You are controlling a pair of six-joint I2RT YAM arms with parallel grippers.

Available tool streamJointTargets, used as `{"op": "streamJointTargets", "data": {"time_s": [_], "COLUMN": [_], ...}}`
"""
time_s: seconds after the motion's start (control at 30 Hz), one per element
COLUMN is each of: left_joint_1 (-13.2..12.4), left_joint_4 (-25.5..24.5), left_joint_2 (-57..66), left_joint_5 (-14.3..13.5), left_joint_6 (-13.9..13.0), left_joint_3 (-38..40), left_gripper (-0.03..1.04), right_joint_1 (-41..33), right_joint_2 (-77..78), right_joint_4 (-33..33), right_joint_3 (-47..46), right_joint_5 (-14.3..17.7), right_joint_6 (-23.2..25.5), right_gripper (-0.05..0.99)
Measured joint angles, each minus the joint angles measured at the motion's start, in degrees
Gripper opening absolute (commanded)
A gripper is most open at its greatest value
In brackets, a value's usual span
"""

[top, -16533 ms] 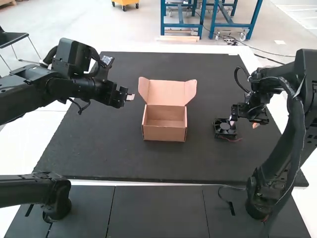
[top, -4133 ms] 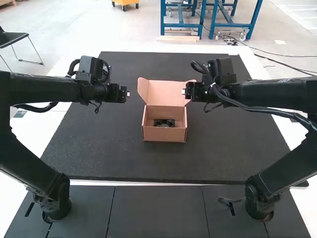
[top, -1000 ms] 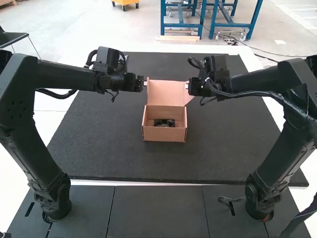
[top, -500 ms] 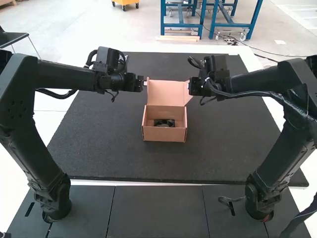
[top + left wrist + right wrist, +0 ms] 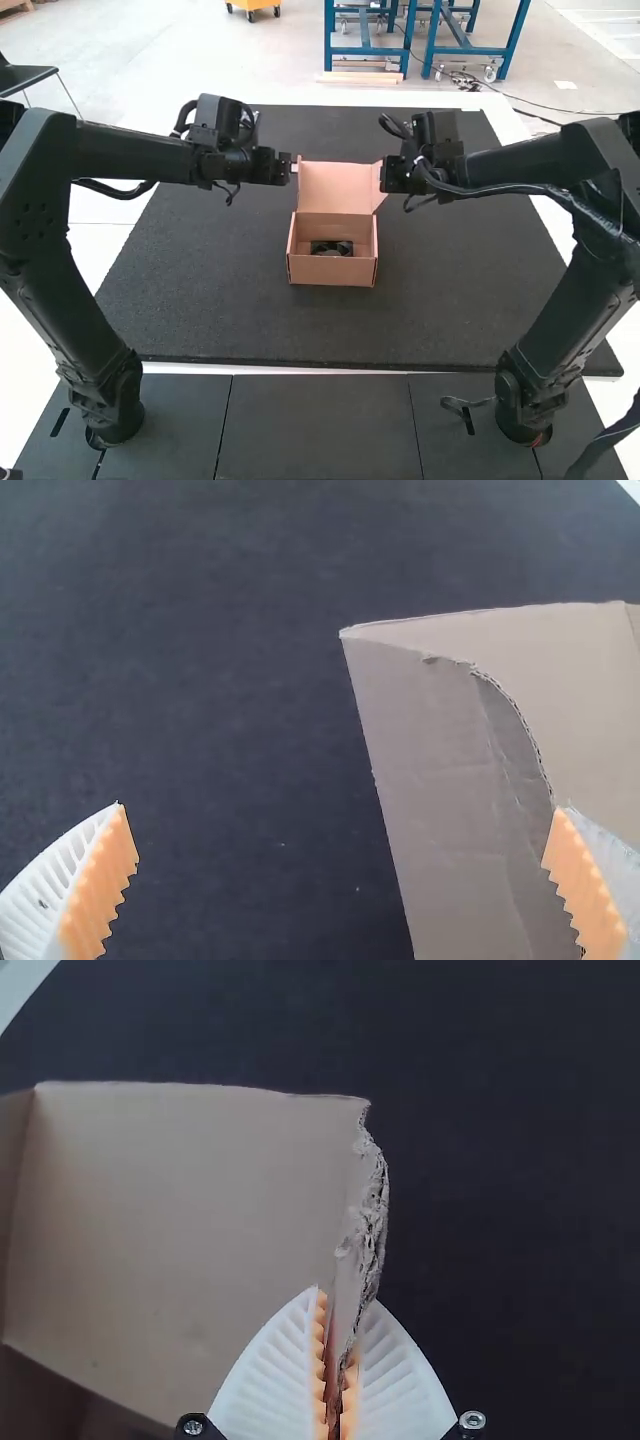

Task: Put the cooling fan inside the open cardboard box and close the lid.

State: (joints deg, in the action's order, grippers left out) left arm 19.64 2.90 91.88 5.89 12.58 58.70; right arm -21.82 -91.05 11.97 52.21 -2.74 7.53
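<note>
The open cardboard box (image 5: pixel 331 258) stands mid-mat with its lid (image 5: pixel 339 186) upright at the back. The black cooling fan (image 5: pixel 330 246) lies inside it. My right gripper (image 5: pixel 386 175) is at the lid's right side flap, and the right wrist view shows that gripper (image 5: pixel 335 1392) shut on the flap's torn edge (image 5: pixel 362 1228). At the lid's left side is my left gripper (image 5: pixel 287 169). It is open (image 5: pixel 335 895), and the left flap (image 5: pixel 470 780) sits between the fingers, close against one orange pad (image 5: pixel 578 892).
The black mat (image 5: pixel 200 290) covers the table around the box, with free room in front and on both sides. Both arms stretch inward from the table's sides at lid height.
The lid's right side flap has turned slightly inward with the right gripper on it. The left gripper has moved to the lid's left side flap, and the box has stayed where it was.
</note>
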Motion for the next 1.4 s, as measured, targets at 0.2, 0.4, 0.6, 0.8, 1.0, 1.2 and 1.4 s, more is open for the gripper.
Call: {"op": "streamJointTargets", "data": {"time_s": [0.2,0.4,0.6,0.8,1.0,1.2,1.4], "left_joint_1": [0.24,0.26,0.39,0.90,0.90,0.90,0.90], "left_joint_4": [0.00,-0.26,-2.71,-2.62,-3.21,-4.63,-5.25], "left_joint_2": [0.00,-0.02,0.00,0.00,0.00,0.00,0.00], "left_joint_5": [0.00,-0.02,-0.09,-0.09,-0.13,-0.24,-0.28], "left_joint_6": [0.22,0.37,0.39,0.39,0.39,0.39,0.39], "left_joint_3": [0.00,0.00,0.00,-0.02,0.00,0.00,0.00], "left_gripper": [0.96,0.96,0.96,0.96,0.96,0.96,0.96], "right_joint_1": [-0.02,-0.02,-0.02,0.00,0.00,-0.02,-1.49], "right_joint_2": [0.24,1.62,4.13,6.01,6.67,6.75,6.71], "right_joint_4": [-0.28,-2.80,-5.70,-7.76,-9.62,-10.43,-10.64], "right_joint_3": [0.00,0.02,0.00,-0.02,-0.07,-0.22,-1.01], "right_joint_5": [-0.46,-1.51,-2.93,-4.02,-5.03,-6.27,-6.75], "right_joint_6": [-0.81,-1.70,-2.69,-3.28,-3.91,-4.59,-4.68], "right_gripper": [0.07,0.07,0.07,0.07,0.07,0.07,0.07]}}
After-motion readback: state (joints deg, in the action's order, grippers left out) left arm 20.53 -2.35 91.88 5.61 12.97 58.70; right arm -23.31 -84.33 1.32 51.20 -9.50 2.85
